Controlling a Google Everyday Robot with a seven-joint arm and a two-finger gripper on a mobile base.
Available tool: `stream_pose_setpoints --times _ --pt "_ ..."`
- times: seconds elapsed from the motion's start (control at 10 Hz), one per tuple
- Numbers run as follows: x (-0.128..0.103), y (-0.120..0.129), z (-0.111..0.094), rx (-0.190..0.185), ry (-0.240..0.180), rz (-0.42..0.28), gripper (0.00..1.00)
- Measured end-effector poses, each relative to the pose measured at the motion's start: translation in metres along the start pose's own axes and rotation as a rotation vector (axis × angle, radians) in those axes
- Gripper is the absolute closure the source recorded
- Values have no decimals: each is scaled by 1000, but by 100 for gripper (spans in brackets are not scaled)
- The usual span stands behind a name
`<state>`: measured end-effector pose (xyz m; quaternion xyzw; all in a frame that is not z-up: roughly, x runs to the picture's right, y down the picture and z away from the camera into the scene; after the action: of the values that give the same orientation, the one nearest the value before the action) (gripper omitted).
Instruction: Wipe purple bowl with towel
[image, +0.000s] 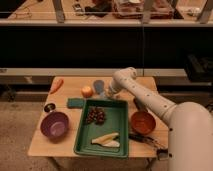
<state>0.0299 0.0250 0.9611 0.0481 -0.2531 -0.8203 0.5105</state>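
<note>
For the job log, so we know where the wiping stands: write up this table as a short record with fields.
hand: low at the back of the table, against the towel's right edge
towel: on the table behind the green tray, beside a round orange fruit
purple bowl: front left, well apart from hand and towel
brown bowl: right of the tray
tray contents: grapes, pale yellow pieces
wiping: not yet started

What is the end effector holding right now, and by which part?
It cannot be told. The end effector sits low at the edge of the towel, behind the green tray, but a hold on it does not show.
</note>
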Motion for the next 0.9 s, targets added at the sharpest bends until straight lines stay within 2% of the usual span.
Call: stream_pose_setpoints --times 0.1,0.3,0.6,0.8,0.9 --pt "2 -3 -4 26 8 -8 99" --pt "10 -1 -22 52 39 1 100" --pt "29 0 -79 77 123 11 100" --pt "42 -7 -126 105 207 -12 100" --pt "43 -11 -137 127 234 -21 100"
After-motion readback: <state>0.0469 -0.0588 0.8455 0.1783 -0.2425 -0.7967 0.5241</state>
